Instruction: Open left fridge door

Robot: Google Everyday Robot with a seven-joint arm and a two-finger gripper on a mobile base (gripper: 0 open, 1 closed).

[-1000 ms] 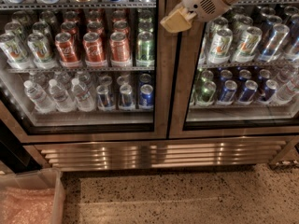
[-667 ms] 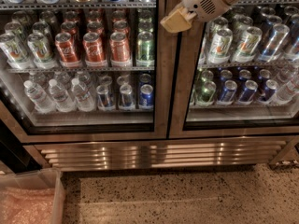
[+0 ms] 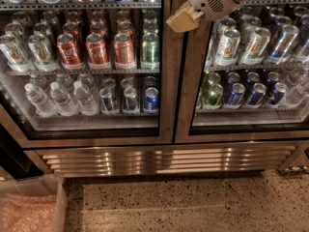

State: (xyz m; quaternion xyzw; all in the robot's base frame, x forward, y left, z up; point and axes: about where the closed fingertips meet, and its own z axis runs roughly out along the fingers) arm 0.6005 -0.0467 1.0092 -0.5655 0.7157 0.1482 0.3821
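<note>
The left fridge door (image 3: 167, 95) is a glass pane in a brushed steel frame and stands shut. Behind it are shelves of cans and water bottles. My gripper (image 3: 182, 19), white with a tan tip, reaches in from the top right. It hangs in front of the steel strip where the two doors meet, at the left door's right edge. I cannot tell whether it touches the frame. The matching right door (image 3: 187, 105) is also shut.
A steel vent grille (image 3: 164, 159) runs below both doors. A speckled floor (image 3: 193, 207) lies in front. A clear bin (image 3: 57, 202) with pink material stands at the bottom left, below the left door.
</note>
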